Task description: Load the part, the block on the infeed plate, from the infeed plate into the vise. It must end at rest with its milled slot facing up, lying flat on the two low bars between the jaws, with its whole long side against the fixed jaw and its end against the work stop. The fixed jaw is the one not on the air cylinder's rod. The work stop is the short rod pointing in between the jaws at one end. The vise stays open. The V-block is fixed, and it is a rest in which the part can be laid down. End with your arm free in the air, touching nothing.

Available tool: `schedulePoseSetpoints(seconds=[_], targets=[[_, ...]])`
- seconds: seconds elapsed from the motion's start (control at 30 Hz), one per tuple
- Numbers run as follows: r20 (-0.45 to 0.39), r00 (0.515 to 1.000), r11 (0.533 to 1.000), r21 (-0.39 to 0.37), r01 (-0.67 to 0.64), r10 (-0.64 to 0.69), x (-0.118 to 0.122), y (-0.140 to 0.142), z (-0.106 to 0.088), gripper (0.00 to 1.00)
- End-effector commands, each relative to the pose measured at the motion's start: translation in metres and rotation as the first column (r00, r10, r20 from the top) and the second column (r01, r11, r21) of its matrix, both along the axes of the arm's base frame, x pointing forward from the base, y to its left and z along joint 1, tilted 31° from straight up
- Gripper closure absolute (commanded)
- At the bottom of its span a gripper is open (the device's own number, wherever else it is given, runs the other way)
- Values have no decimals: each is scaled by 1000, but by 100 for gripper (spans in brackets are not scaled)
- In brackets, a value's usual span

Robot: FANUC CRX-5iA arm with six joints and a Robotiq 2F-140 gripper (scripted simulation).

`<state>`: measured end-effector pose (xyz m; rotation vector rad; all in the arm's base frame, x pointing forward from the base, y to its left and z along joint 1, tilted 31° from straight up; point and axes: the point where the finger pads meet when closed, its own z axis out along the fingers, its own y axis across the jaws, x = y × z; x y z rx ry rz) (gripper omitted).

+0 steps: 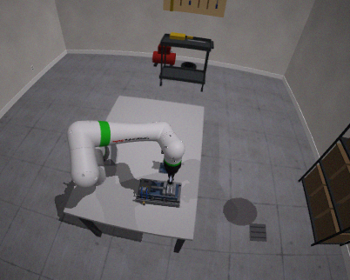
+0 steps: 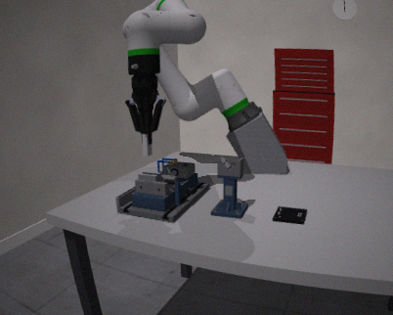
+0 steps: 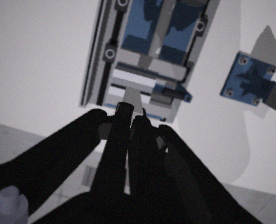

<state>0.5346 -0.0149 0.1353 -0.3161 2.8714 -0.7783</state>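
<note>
My gripper (image 1: pixel 171 181) (image 2: pixel 147 152) (image 3: pixel 129 99) is shut and empty, pointing down in the air above the vise. Two pale strips with a dark band between them, which look like the part (image 3: pixel 134 79), show between the vise jaws in the wrist view; my fingers partly cover that area. Its exact contact with the fixed jaw (image 2: pixel 151 188) and the bars cannot be told. The work stop's bracket (image 3: pixel 185 94) is at one end of the jaw gap. The infeed plate (image 2: pixel 290 215) is dark and bears no block. The V-block (image 2: pixel 230 168) holds no visible block.
The vise's air cylinder side (image 2: pixel 187 169) is at the back of the vise. The V-block's blue pedestal (image 2: pixel 231 208) (image 3: pixel 246 75) stands beside the vise. The infeed plate lies beyond it on the table (image 2: pixel 359 235). A cart (image 1: pixel 185 43) and shelves (image 1: pixel 337 191) stand away from the table.
</note>
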Motion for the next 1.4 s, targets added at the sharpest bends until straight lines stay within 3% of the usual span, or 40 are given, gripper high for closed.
schedulePoseSetpoints(seconds=[0.0, 0.1, 0.2, 1.37], targets=[[0, 1000, 1000, 0, -1, 1, 2, -13, 8, 100], [1, 1000, 1000, -2, 0, 0, 5, -33, 20, 100], [1, 1000, 1000, -2, 0, 0, 5, -36, 22, 100], [1, 1000, 1000, -2, 0, 0, 5, -36, 22, 100]])
